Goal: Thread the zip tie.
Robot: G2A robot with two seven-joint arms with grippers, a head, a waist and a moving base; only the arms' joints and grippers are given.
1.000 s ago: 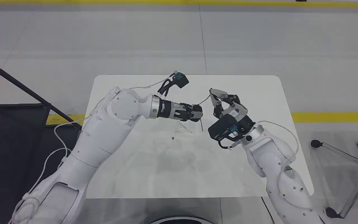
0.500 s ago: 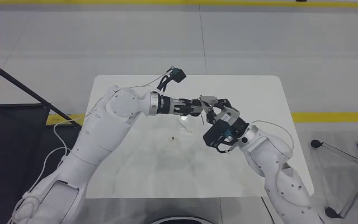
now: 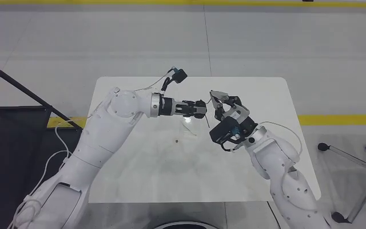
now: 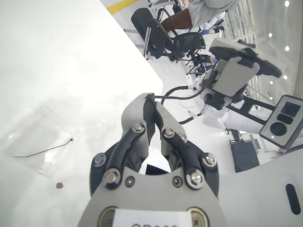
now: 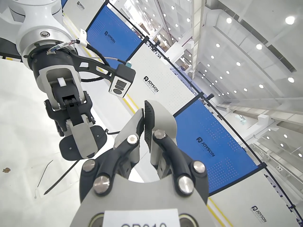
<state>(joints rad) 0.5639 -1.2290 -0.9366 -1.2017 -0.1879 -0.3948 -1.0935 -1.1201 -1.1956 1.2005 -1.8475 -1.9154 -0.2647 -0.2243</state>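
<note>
The left pincer [image 4: 150, 98] pinches a zip tie [image 5: 61, 177], right pincer [image 5: 144, 115] pressed together, second tie [image 4: 42, 151] on clear bag [image 4: 28, 128].

Clear bag [image 4: 35, 131] and brown crumb [image 4: 59, 185] lie on table [image 4: 59, 48].

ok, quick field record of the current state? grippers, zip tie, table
left gripper: shut on zip tie, raised over table
zip tie: one end pinched, tail pointing down toward table
right gripper: shut on zip tie too, apart from left gripper
table: clear bag with a thin tie, brown speck beside it
threaded: not yet
</note>
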